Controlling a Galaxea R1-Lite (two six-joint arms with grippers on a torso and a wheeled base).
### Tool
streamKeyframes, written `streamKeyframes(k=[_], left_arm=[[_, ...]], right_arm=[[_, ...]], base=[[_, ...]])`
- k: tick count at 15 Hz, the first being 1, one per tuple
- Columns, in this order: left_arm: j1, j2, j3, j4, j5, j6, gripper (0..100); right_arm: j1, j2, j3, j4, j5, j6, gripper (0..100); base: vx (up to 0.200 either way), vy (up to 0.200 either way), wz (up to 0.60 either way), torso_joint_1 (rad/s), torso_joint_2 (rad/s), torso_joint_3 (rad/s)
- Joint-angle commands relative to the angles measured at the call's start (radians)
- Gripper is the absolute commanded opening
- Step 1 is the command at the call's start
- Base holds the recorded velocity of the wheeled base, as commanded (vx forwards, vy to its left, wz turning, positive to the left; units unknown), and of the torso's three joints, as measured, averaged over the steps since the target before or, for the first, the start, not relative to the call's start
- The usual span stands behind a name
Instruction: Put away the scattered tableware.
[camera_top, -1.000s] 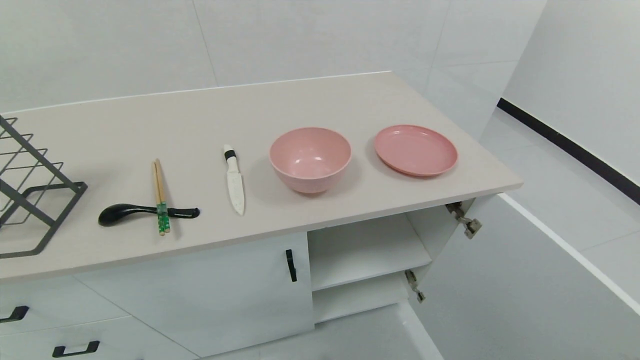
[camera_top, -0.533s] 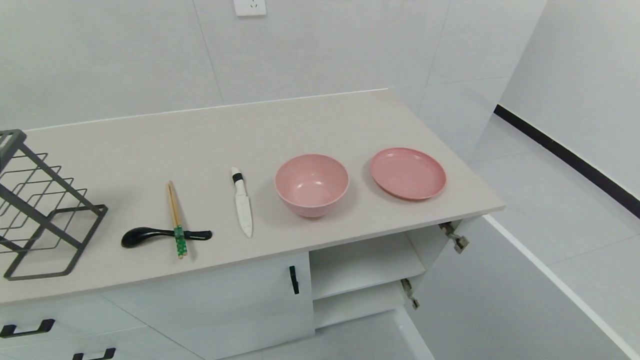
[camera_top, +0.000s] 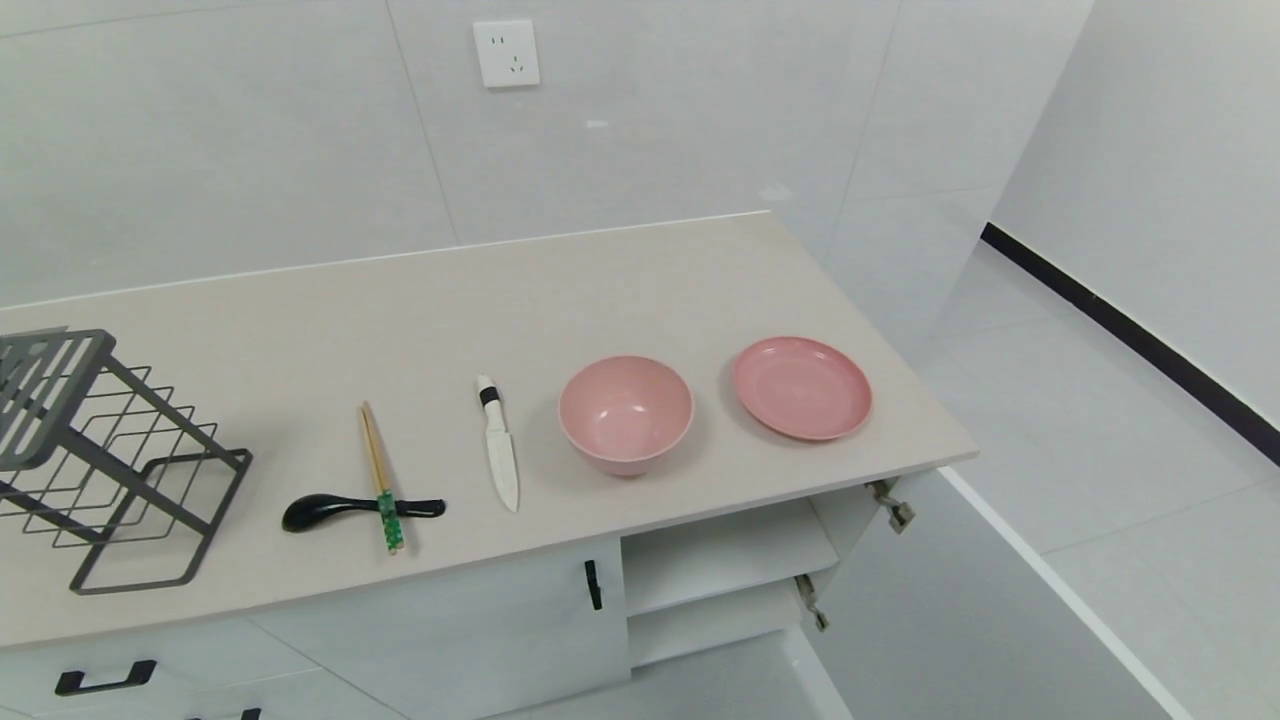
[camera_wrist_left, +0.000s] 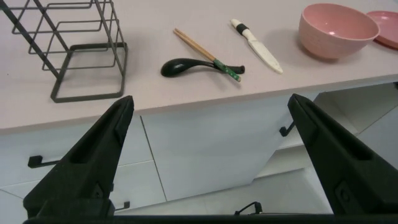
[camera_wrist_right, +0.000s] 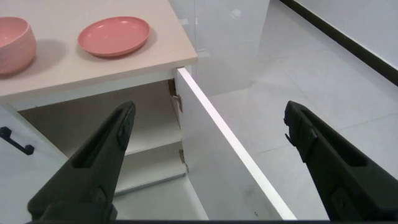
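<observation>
1. Spoon (camera_top: 350, 511) lay under chopsticks (camera_top: 379, 476) on the countertop (camera_top: 600, 290), with the knife (camera_top: 498, 456), bowl (camera_top: 625, 412) and plate (camera_top: 801, 386) alongside.
2. Left gripper (camera_wrist_left: 210, 102) gaped wide before the cabinet front (camera_wrist_left: 211, 143).
3. Right gripper (camera_wrist_right: 210, 109) gaped wide near the open door (camera_wrist_right: 230, 149).

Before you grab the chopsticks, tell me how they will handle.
The chopsticks look thin, stiff and light, probably wood. They are two loose sticks side by side, so a pinch may lift one or let them roll apart. Their green ends cross the handle of the black spoon, so lifting them may nudge it.
</observation>
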Motion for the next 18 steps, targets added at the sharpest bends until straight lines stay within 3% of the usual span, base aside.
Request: streamKeyframes(k=[1, 5, 8, 16, 18], left_arm=[[0.0, 0.0, 0.0, 0.0, 0.0, 0.0, 100], [0.0, 0.0, 0.0, 0.0, 0.0, 0.0, 100], [0.0, 0.0, 0.0, 0.0, 0.0, 0.0, 100], [0.0, 0.0, 0.0, 0.0, 0.0, -0.002, 100], [0.0, 0.0, 0.0, 0.001, 0.0, -0.002, 100]], right_arm=[[0.0, 0.0, 0.0, 0.0, 0.0, 0.0, 100], [-0.001, 0.0, 0.0, 0.0, 0.0, 0.0, 100], [0.0, 0.0, 0.0, 0.0, 0.0, 0.0, 100], [0.0, 0.0, 0.0, 0.0, 0.0, 0.0, 100], [0.0, 0.0, 0.0, 0.0, 0.0, 0.0, 100]], base=[[0.0, 0.0, 0.0, 0.222, -0.41, -0.193], [0.0, 0.0, 0.0, 0.072, -0.14, -0.066], [0.0, -0.2, 0.0, 0.007, 0.0, 0.002], [0.0, 0.0, 0.0, 0.0, 0.0, 0.0], [0.2, 0.0, 0.0, -0.002, 0.0, -0.002]])
